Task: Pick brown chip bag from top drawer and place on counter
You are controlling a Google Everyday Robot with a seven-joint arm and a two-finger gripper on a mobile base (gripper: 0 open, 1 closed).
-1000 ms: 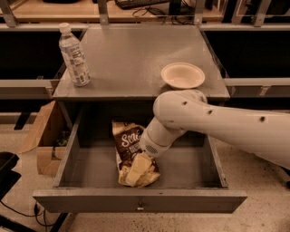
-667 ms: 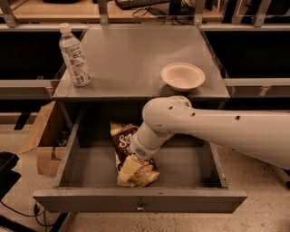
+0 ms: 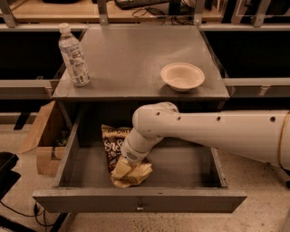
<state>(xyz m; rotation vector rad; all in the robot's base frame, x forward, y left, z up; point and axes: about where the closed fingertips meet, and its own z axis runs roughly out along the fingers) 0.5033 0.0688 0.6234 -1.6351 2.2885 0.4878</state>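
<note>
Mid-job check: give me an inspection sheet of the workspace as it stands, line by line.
Surface: counter, grey and flat.
Job's things: top drawer pulled open; brown chip bag lies inside it, left of centre, not yet on the counter.
Clutter: water bottle upright at the counter's front left; bowl at its right.
Gripper: gripper down in the drawer at the bag's near end, arm reaching in from the right.
Cables: some on the wooden desk behind the counter; one on the floor, lower left.
Surroundings: cardboard box on the floor left of the drawer.
</note>
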